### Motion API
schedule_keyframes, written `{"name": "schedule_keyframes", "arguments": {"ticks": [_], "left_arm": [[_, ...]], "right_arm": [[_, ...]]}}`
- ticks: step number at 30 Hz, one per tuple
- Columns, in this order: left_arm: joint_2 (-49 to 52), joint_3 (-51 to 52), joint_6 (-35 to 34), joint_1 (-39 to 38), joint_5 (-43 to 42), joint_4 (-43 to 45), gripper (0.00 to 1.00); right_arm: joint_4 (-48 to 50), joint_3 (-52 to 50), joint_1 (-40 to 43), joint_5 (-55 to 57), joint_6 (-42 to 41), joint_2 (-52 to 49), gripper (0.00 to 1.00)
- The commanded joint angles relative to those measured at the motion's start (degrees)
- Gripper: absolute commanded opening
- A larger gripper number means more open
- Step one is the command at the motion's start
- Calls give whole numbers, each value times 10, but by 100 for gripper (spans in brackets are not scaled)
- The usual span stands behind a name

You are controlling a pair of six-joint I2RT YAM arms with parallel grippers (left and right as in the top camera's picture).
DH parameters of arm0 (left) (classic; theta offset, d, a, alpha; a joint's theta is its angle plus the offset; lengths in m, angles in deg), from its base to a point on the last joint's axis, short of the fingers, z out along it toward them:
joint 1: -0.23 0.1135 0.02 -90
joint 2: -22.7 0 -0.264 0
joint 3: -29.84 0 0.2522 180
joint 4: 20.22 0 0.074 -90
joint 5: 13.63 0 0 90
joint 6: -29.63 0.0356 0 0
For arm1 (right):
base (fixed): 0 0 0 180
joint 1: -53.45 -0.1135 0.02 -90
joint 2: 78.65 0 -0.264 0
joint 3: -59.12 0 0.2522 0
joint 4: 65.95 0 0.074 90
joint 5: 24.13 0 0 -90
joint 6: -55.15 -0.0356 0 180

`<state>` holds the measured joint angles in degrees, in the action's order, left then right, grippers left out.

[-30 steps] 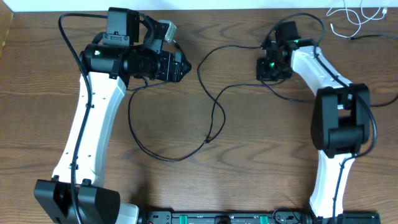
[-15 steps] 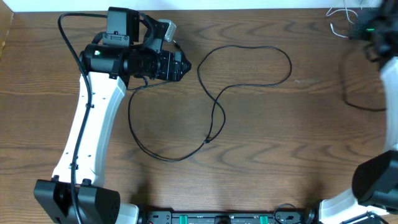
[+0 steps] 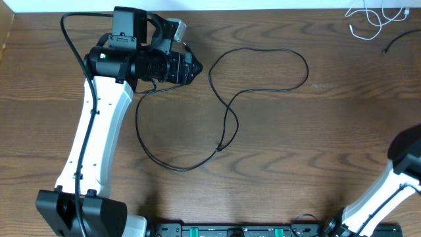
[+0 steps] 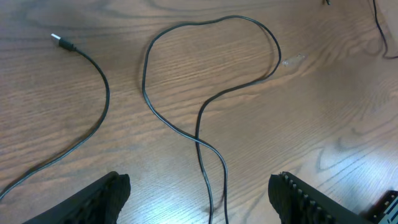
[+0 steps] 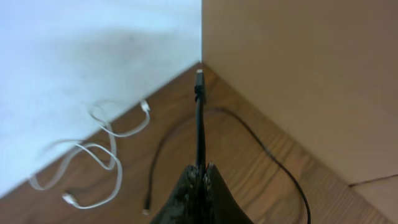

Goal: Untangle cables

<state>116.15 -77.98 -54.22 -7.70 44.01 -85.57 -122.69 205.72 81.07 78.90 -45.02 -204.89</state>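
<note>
A long black cable [image 3: 227,105] lies in a loose loop on the wooden table; the left wrist view shows it [image 4: 186,74] crossing itself, with one plug end [image 4: 59,40] lying free. My left gripper [image 3: 189,68] hovers at the loop's left edge, open [image 4: 199,183], with two strands running between its fingers untouched. My right gripper [image 5: 200,168] is outside the overhead view. It is shut on a black cable [image 5: 199,124] whose plug [image 5: 199,78] sticks up past the jaws. The white cable [image 3: 368,16] lies coiled at the far right corner [image 5: 102,155].
A wall corner and the table's back edge stand just beyond the right gripper [image 5: 202,62]. Another thin black cord [image 5: 273,155] curves over the wood there, and its end [image 3: 389,45] shows at the overhead's right edge. The right arm's white link [image 3: 401,178] fills the lower right.
The right arm swung from the loop's right side away to the far right corner, out of the overhead view, with a black cable in its jaws. The loop and left arm stayed still.
</note>
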Motion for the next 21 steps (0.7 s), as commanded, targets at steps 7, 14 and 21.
{"name": "schedule_keyframes", "arguments": {"ticks": [7,14,21], "left_arm": [[7,-14,-3,1,5,1,76],[8,-14,-3,1,5,1,76],[8,-14,-2,1,37,1,76]], "right_arm": [[-73,21,31,16,-23,-139,99],[-113,26,27,-47,-24,-101,99],[-193,26,-8,-176,-10,23,99]]}}
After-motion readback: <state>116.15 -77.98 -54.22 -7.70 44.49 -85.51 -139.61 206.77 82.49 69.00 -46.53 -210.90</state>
